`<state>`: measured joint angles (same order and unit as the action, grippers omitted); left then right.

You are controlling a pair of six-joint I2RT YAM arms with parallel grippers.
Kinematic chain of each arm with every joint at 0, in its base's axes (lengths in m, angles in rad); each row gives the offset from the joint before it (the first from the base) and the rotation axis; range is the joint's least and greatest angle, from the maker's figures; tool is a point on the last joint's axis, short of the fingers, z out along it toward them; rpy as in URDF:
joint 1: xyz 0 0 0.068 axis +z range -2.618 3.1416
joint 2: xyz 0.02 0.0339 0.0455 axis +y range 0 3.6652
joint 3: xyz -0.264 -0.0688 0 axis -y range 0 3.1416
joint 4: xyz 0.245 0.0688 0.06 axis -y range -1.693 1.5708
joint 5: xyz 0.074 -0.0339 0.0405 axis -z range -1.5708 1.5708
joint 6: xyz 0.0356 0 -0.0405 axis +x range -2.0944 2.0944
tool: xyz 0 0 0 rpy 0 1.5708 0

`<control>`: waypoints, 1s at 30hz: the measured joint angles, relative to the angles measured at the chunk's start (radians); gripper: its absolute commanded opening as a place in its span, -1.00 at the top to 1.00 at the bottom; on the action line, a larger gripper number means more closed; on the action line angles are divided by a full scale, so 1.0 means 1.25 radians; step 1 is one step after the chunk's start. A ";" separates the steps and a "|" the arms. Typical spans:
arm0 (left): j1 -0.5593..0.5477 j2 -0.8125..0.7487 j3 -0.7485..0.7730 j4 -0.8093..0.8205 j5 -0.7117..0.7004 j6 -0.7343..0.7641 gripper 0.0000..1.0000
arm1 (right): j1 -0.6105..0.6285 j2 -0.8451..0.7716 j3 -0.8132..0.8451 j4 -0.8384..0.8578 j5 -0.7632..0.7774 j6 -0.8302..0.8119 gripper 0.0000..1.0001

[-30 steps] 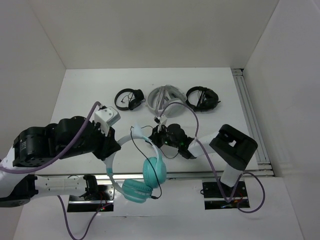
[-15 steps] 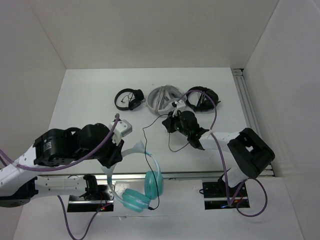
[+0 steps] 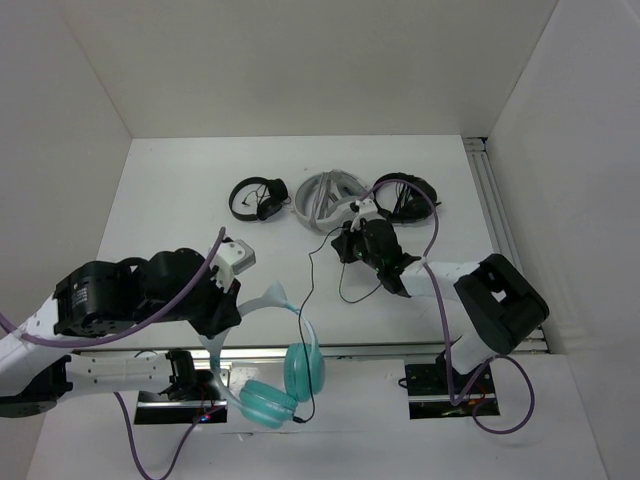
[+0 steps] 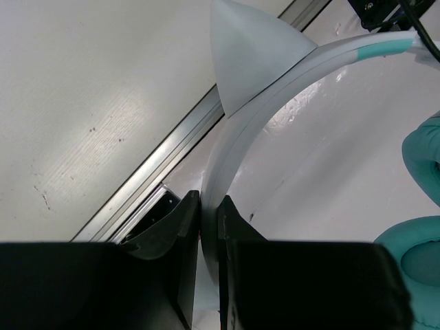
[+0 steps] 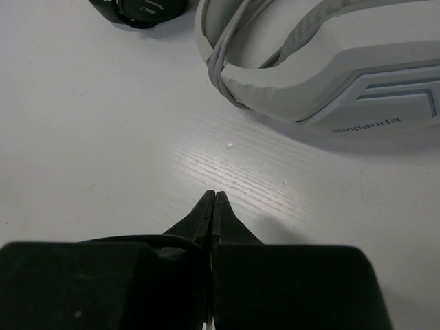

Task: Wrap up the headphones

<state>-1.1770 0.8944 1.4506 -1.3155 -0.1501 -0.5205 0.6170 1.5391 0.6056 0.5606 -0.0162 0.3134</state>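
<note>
The left arm (image 3: 120, 295) sits folded high by its base, the left hand (image 4: 210, 206) clamped on the headband of the headphones (image 3: 303, 372). The right arm (image 3: 495, 300) reaches forward, the right hand (image 5: 214, 198) angled down at the desk (image 3: 180, 190), its fingertips pinched together on the cable (image 3: 309, 272).

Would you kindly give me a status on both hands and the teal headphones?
Left hand shut on teal headphones, at headband. Right hand shut on cable. White-grey headphones close ahead.

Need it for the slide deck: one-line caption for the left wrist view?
Left end effector shut on the white headband of the teal headphones.
</note>
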 measured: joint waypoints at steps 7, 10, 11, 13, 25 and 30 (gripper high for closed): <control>0.000 -0.049 0.002 0.047 -0.023 -0.013 1.00 | 0.009 0.037 0.000 0.003 -0.013 0.005 1.00; 0.000 -0.069 0.014 0.086 -0.036 -0.028 1.00 | 0.033 0.056 0.000 0.004 -0.018 0.006 1.00; 0.000 -0.073 0.016 0.094 -0.039 -0.030 1.00 | 0.040 0.059 0.000 0.004 -0.019 0.006 1.00; 0.000 -0.075 0.019 0.117 -0.038 -0.030 1.00 | 0.060 0.065 0.000 0.003 -0.018 0.006 1.00; -0.001 -0.029 -0.033 0.222 -0.045 -0.079 1.00 | 0.084 0.066 0.020 -0.010 0.009 0.010 1.00; -0.002 -0.135 -0.063 0.263 -0.188 -0.179 1.00 | 0.162 0.055 -0.026 0.013 0.052 0.040 1.00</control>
<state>-1.1793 0.7254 1.3724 -0.9871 -0.3851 -0.7448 0.8196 1.6073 0.5732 0.5774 0.0483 0.3630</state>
